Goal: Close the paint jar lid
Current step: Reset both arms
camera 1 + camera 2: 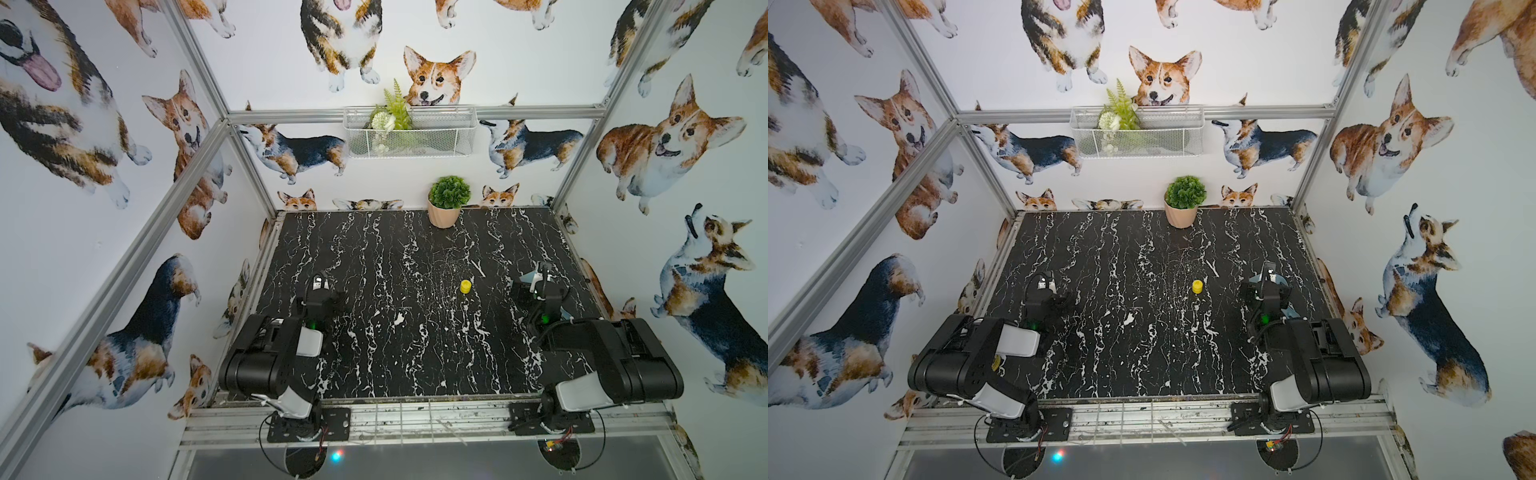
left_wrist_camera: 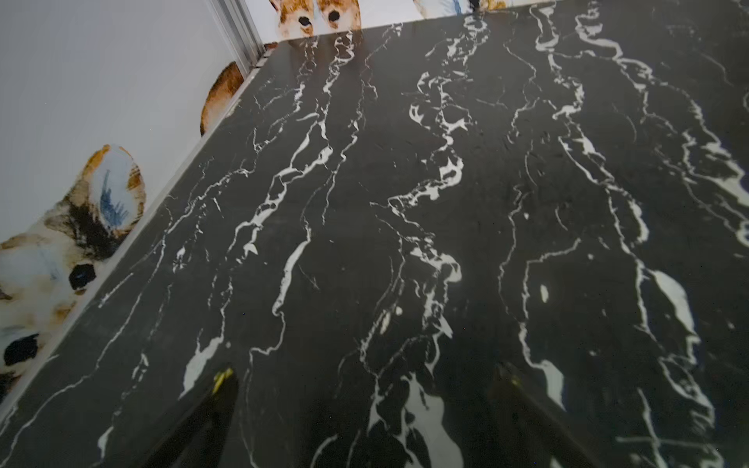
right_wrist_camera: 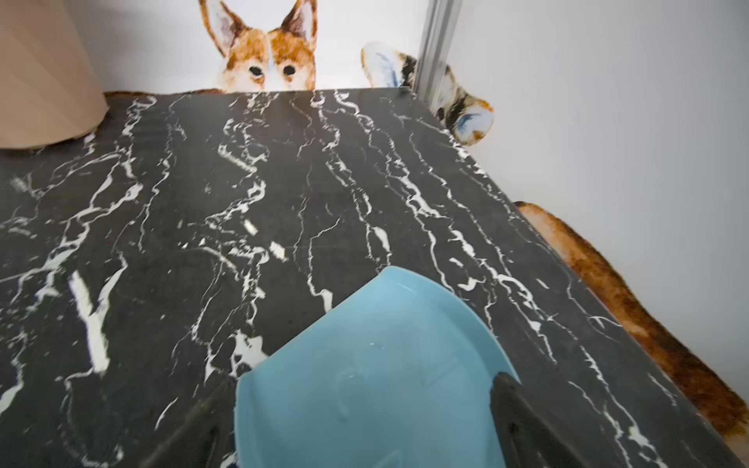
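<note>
A small yellow paint jar stands upright on the black marbled table, right of the middle and about halfway between the far and near edges. In both top views it is so small that the lid cannot be told apart from the jar, so I cannot say whether it sits on or off. The left claw hangs low over the left side of the table, well apart from the jar. Its jaws are spread wide, with only bare table showing between its two dark fingers. The right claw is near the right edge, closer to the jar but not touching it, and its jaws also stand wide apart. A light blue dish lies under it and fills the space between its fingers in the wrist view; whether they touch the dish cannot be told. A beige pot holding a round green plant stands at the far edge. A white wire basket with greenery hangs on the back wall above it.
</note>
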Available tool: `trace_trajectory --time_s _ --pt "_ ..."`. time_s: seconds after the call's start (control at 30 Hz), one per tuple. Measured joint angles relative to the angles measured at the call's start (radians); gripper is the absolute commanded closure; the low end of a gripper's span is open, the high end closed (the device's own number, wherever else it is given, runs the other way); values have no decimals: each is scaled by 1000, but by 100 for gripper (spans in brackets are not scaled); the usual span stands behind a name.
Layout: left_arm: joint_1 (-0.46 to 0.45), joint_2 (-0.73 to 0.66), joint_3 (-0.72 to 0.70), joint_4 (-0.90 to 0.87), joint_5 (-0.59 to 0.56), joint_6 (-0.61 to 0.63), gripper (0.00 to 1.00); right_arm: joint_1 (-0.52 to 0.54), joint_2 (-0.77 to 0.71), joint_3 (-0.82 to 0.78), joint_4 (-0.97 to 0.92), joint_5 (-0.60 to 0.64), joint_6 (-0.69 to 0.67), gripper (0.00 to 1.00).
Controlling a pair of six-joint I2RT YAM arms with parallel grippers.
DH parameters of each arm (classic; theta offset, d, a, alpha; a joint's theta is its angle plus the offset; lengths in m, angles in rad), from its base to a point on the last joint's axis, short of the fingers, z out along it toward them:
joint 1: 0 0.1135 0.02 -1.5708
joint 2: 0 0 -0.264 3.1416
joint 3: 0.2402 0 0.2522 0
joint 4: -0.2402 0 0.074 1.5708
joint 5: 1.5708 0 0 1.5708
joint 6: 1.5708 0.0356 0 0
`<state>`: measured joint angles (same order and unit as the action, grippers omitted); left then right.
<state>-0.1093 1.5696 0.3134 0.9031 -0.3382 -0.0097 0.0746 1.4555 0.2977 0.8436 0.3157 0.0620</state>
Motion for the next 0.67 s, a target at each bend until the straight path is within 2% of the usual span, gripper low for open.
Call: trace_trajectory --time_s 0.17,0.67 --pt "32 -2 47 33 60 -14 0 -22 1 12 6 -12 21 0" --pt "36 -2 47 33 79 -25 0 -23 2 15 -11 -29 31 0"
